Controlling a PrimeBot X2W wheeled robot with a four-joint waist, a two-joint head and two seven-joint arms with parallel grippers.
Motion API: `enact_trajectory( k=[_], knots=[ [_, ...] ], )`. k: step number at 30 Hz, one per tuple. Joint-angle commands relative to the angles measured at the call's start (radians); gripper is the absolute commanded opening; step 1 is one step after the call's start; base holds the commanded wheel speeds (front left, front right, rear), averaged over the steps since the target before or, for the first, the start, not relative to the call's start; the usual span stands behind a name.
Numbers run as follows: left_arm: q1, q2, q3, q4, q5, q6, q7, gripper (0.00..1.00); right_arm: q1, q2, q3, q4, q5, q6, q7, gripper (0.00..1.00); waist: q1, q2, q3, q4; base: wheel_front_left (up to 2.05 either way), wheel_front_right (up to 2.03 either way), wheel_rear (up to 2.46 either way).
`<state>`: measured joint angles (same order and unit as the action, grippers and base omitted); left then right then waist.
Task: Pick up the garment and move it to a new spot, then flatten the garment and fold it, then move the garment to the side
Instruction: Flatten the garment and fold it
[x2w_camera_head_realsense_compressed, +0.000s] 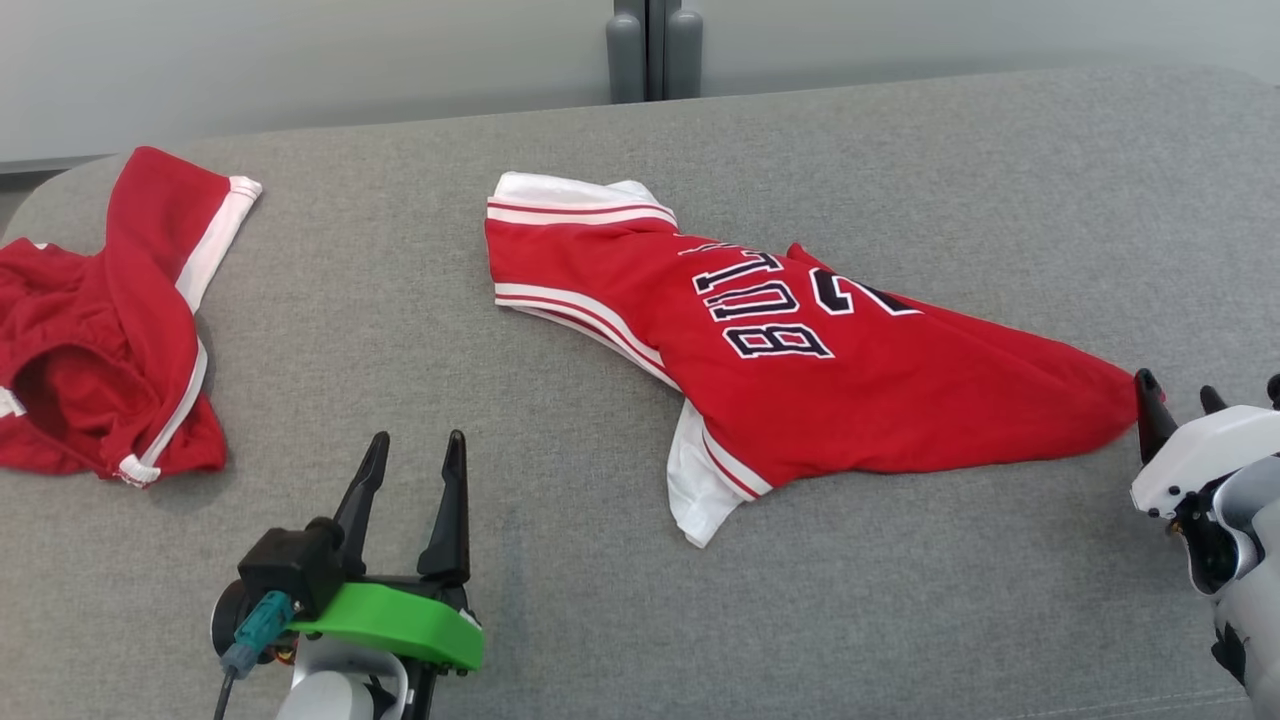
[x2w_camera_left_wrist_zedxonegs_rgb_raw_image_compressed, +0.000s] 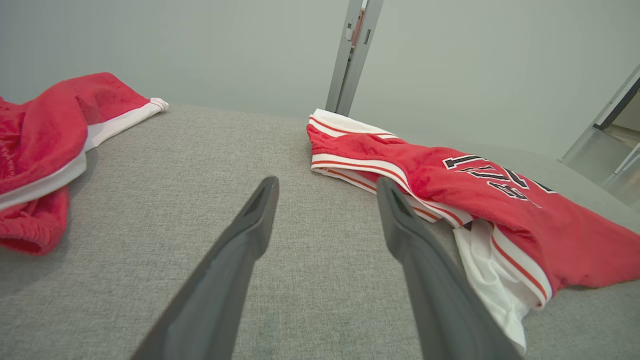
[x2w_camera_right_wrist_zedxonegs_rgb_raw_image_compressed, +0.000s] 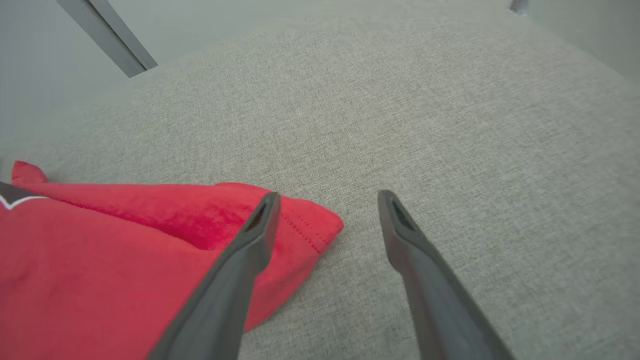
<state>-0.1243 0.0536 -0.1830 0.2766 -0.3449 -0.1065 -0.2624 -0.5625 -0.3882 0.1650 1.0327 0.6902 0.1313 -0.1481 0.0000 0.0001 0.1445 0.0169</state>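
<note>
A red jersey (x2w_camera_head_realsense_compressed: 800, 370) with white trim and dark lettering lies crumpled across the middle of the grey surface, stretched out toward the right. Its white-trimmed edges (x2w_camera_left_wrist_zedxonegs_rgb_raw_image_compressed: 495, 260) show to the right of my left fingers. My left gripper (x2w_camera_head_realsense_compressed: 415, 470) stands open at the lower left, short of the jersey, with bare cloth between its fingers (x2w_camera_left_wrist_zedxonegs_rgb_raw_image_compressed: 325, 210). My right gripper (x2w_camera_head_realsense_compressed: 1180, 395) is open at the jersey's right tip. There the red corner (x2w_camera_right_wrist_zedxonegs_rgb_raw_image_compressed: 310, 225) lies under the left finger, and nothing is held.
A second red garment (x2w_camera_head_realsense_compressed: 110, 330) with white stripes lies bunched at the far left edge (x2w_camera_left_wrist_zedxonegs_rgb_raw_image_compressed: 45, 145). The grey padded surface (x2w_camera_head_realsense_compressed: 900, 600) spreads wide around both. A grey post (x2w_camera_head_realsense_compressed: 655, 50) stands behind the far edge.
</note>
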Motion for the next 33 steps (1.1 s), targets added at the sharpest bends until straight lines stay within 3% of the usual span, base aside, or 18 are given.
enact_trajectory(
  k=[1,7,15,21,26,30,33],
  knots=[
    [-0.005,0.001,0.002,0.004,0.011,-0.006,-0.003,1.0,-0.012,-0.001,-0.007,0.003,-0.019,-0.001,-0.03,1.0,0.0,-0.0001,-0.01,-0.001,0.0,0.0,0.0],
    [0.017,0.0,0.006,0.014,0.012,-0.006,-0.003,1.0,-0.004,0.035,-0.021,-0.113,-0.102,-0.001,-0.111,1.0,0.0,-0.0001,-0.048,-0.005,0.0,0.0,0.0],
    [0.009,-0.001,-0.038,0.047,-0.008,-0.011,-0.003,1.0,0.203,0.147,-0.077,-0.444,-0.202,-0.001,-0.117,1.0,0.0,-0.0001,-0.077,-0.013,0.0,0.0,0.0],
    [-0.028,-0.002,-0.084,0.076,-0.056,-0.017,0.047,1.0,0.287,0.177,-0.108,-0.545,-0.238,-0.001,-0.118,1.0,0.0,-0.0001,-0.085,-0.033,0.0,0.0,0.0],
    [-0.122,-0.002,-0.156,0.102,-0.144,-0.024,0.2,1.0,0.293,0.183,-0.117,-0.569,-0.248,-0.001,-0.117,1.0,0.0,-0.0001,-0.071,-0.044,0.0,0.0,0.0],
    [-0.23,-0.001,-0.181,0.161,-0.386,-0.025,0.346,1.0,0.274,0.201,-0.096,-0.579,-0.25,-0.001,-0.117,1.0,0.0,-0.0001,-0.042,-0.069,0.0,0.0,0.0],
    [-0.318,-0.001,-0.179,0.249,-0.498,-0.026,0.432,1.0,0.261,0.207,-0.084,-0.58,-0.241,-0.001,-0.117,1.0,0.0,-0.0001,-0.013,-0.095,0.0,0.0,0.0]
  ],
)
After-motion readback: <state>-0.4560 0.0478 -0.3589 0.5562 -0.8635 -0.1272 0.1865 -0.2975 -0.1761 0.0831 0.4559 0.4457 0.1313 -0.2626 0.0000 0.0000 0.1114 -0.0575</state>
